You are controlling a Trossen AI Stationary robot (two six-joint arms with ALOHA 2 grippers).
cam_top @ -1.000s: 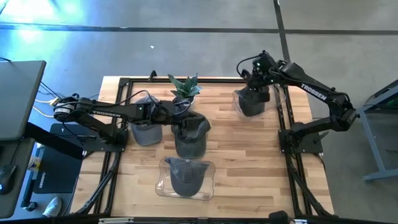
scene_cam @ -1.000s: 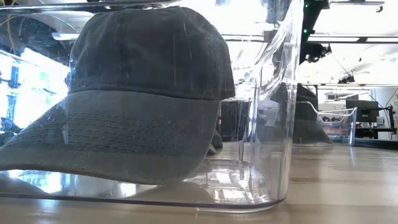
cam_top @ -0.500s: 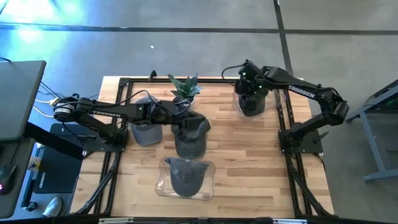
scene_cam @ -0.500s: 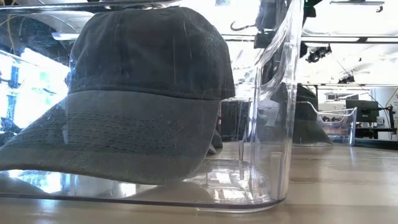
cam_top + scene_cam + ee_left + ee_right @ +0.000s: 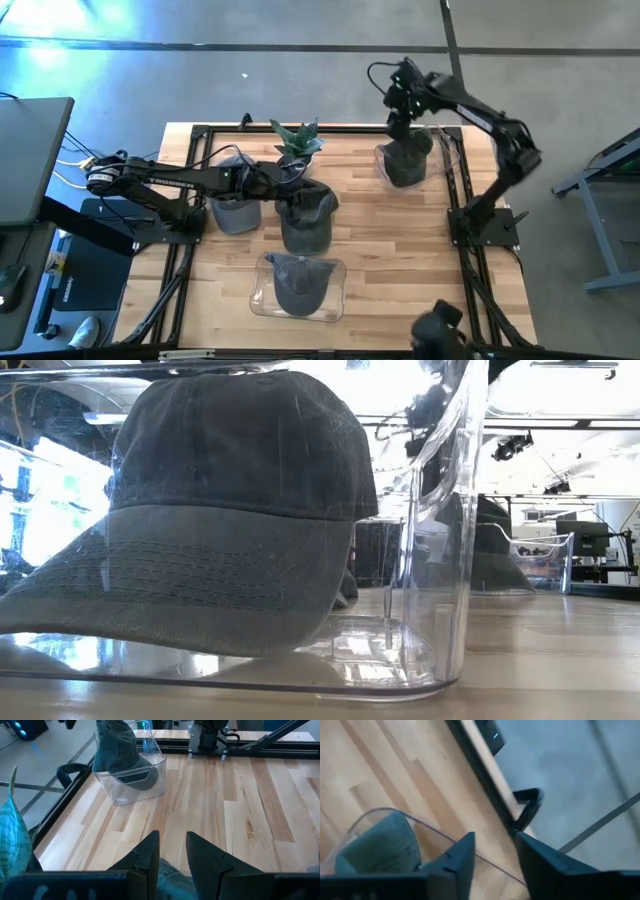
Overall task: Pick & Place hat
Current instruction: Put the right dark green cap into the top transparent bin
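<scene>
Wooden planks form the table [image 5: 390, 260], framed by a dark rail, where four dark grey caps sit among clear plastic holders. At far left the left arm reaches across from its base, its gripper [image 5: 292, 188] high over the middle cap [image 5: 306, 218], just below a potted plant [image 5: 297, 140]. In the left wrist view the left gripper's [image 5: 172, 854] two fingers stand a little apart with denim-coloured cloth visible between and beneath them; whether they actually grip it cannot be told. Beside that arm a second cap [image 5: 235, 208] rests near the table's left side. Nearest the front edge, a cap in a clear holder [image 5: 298, 284] fills the low view, its brim pressed toward the curved plastic wall [image 5: 440, 530]. Farther right, at the back corner, another cap in a clear bin [image 5: 404, 160] sits under the right arm, whose right gripper [image 5: 402, 95] hangs above and just behind it, over the table's rear rail. From the right wrist view, the right gripper's [image 5: 494, 855] fingers are parted with nothing between them, the bin's rim [image 5: 445, 837] and the grey cap [image 5: 385, 845] below. The same bin and cap [image 5: 122, 755] appear across the table in the left wrist view.
</scene>
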